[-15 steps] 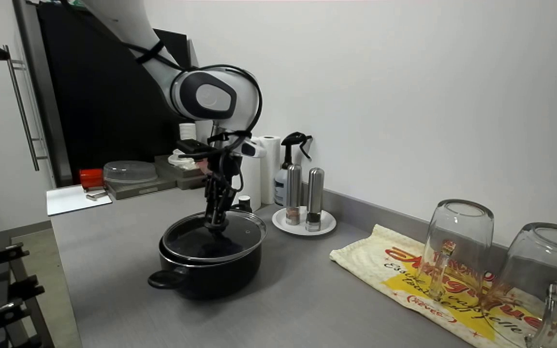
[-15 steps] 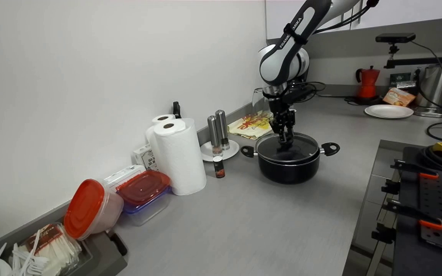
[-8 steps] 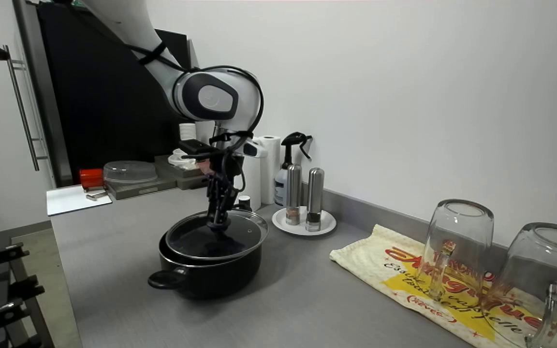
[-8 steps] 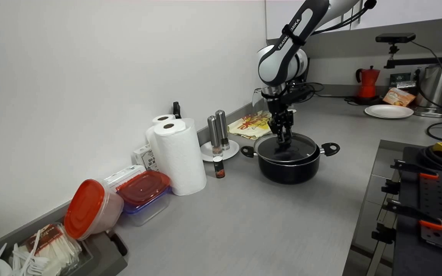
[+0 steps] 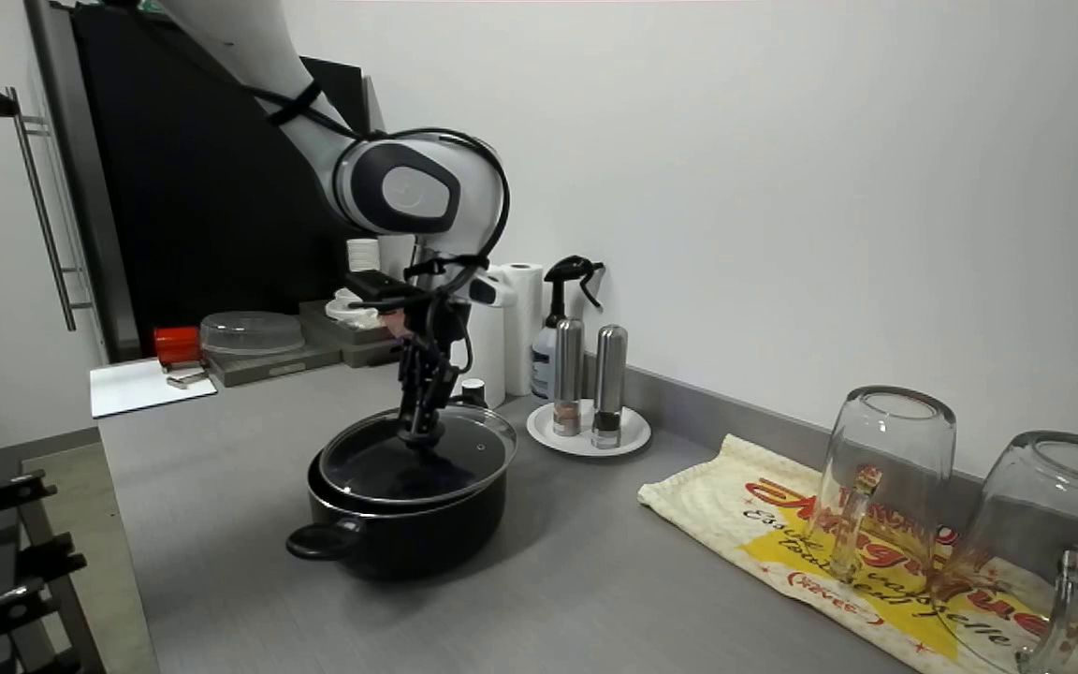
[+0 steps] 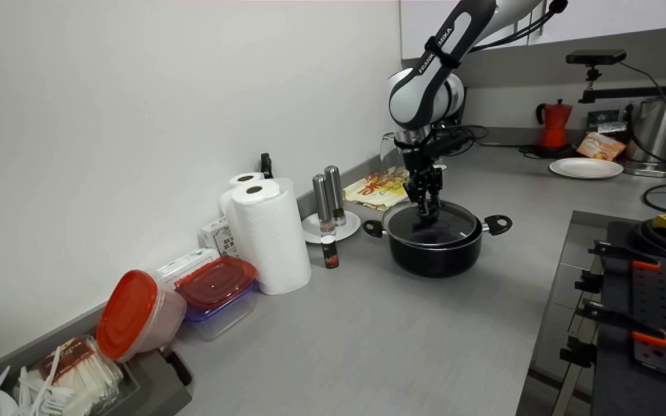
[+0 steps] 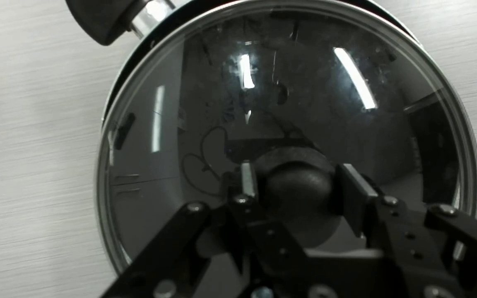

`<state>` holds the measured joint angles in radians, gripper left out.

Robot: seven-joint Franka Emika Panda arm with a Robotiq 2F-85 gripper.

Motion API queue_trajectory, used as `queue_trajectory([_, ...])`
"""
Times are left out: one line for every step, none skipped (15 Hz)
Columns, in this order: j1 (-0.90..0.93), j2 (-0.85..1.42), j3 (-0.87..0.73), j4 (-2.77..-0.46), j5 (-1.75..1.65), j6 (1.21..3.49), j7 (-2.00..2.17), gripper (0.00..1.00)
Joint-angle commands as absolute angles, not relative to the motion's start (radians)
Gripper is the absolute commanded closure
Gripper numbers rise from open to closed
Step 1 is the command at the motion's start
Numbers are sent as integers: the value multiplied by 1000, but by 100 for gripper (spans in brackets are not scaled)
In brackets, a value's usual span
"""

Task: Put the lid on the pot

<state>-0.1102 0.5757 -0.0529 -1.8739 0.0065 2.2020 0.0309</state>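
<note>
Glass lid (image 7: 288, 116) was off-centre over the cooking pot (image 5: 417, 538) (black, two-handled); your pincer (image 7: 302, 180) gripped the lid's knob (image 7: 298, 188).

The lid (image 7: 313, 124) is glossy clear glass, metal-rimmed. The pot (image 6: 434, 263) is smooth with a low sheen, its handle (image 7: 99, 16) matt plastic-looking. Shakers (image 5: 611, 370) gleam metallic; the towel (image 5: 707, 477) is cloth, the rolls (image 6: 275, 248) dull paper, the counter (image 6: 396, 346) matt.

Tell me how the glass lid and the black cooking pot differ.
The glass lid is transparent; the cooking pot is opaque black. The lid carries one centre knob; the pot has two side handles. The lid is shallow; the pot is taller. Both are round.
</note>
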Motion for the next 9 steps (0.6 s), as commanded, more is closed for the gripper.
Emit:
queue_trajectory([-124, 543, -44, -1905, 43, 2199, -6, 75])
queue_trajectory([-124, 542, -44, -1907, 45, 2199, -7, 75])
queue_trajectory([-124, 542, -45, -1910, 43, 2199, -8, 75])
queue_trajectory([-124, 541, -46, -1912, 43, 2198, -10, 75])
queue_trajectory([-124, 538, -46, -1915, 42, 2196, -12, 75])
queue_trajectory([-125, 534, -45, -1918, 43, 2193, -17, 75])
queue_trajectory([-125, 531, -43, -1920, 45, 2190, -21, 75])
queue_trajectory([-125, 527, -42, -1923, 45, 2184, -24, 75])
queue_trajectory([-125, 523, -40, -1925, 46, 2177, -30, 75])
